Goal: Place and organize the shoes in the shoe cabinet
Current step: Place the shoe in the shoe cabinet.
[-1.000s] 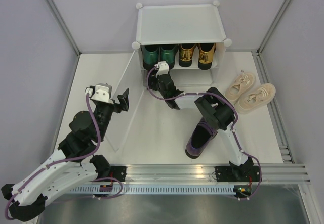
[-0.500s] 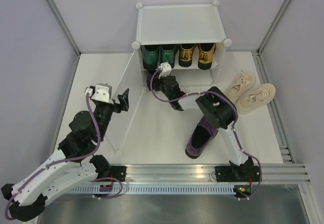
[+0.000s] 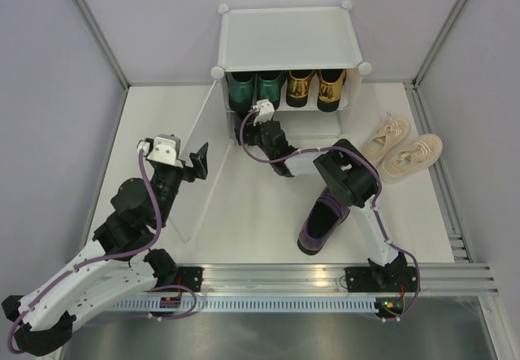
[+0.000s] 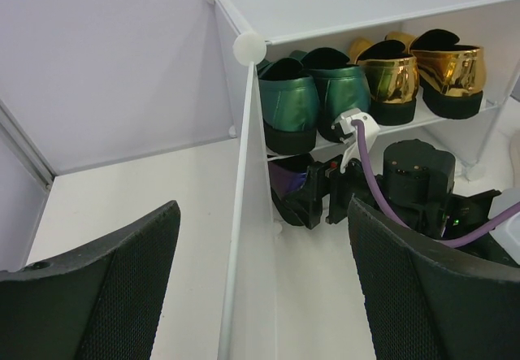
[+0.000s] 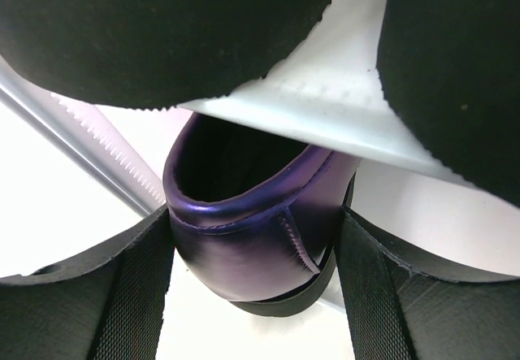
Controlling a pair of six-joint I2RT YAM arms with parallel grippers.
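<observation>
**Overhead view.** Cabinet (image 3: 284,39) at far side of table (image 3: 260,210), door (image 3: 188,214) swung wide toward near left. Left gripper (image 3: 198,161) at door's upper edge. Green loafers (image 3: 256,90) and gold loafers (image 3: 317,88) lined up heels outward on upper shelf, presumably leaving lower tier for the other pairs. Right gripper (image 3: 242,126) reaching into lower tier at its left end. Other purple shoe (image 3: 319,222) lying on table toward near edge. Sneakers (image 3: 402,150) side by side at right, not yet shelved.

**Left wrist view.** Jaws released, fingers (image 4: 97,287) spread wide either side of door's edge without touching it. Judged a guard against door swinging shut. Purple shoe (image 4: 286,183) inside lower tier beneath green loafers, right gripper at its heel.

**Right wrist view.** Pads (image 5: 122,295) flush against both sides of purple shoe's heel: grasping, apparently to seat it squarely before letting go.
</observation>
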